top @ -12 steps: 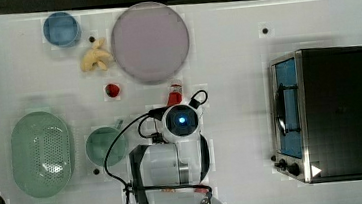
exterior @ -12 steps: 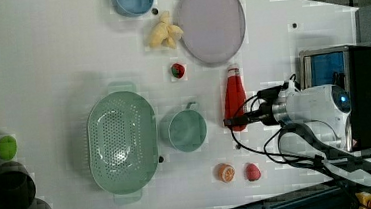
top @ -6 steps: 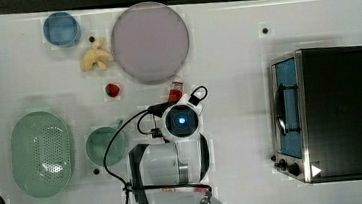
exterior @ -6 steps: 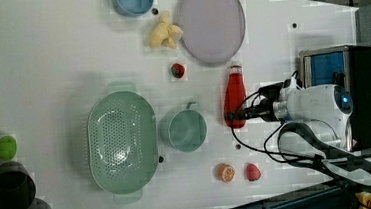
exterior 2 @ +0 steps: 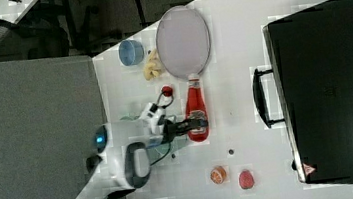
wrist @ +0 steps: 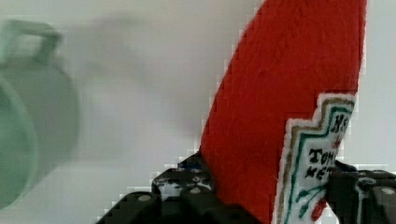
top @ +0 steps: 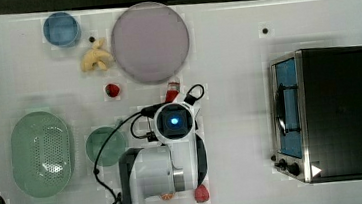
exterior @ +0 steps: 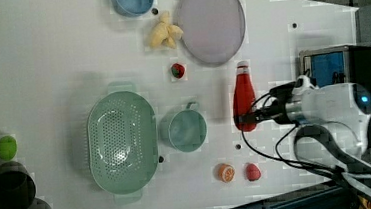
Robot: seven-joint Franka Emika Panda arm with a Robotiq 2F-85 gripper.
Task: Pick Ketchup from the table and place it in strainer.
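With my gripper (wrist: 268,200) clamped on the Ketchup's (exterior: 243,98) lower, labelled body, the bottle lies between the green cup (exterior: 185,130) and the oven (top: 335,112), well apart from the strainer (exterior: 121,139). I judge it light, rigid and slick, so gripping the wide base seems safest.

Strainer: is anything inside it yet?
Nothing lies in the strainer; its perforated base shows bare in the left view. The Ketchup is apart from it, between the gripper jaws, beyond the green cup.
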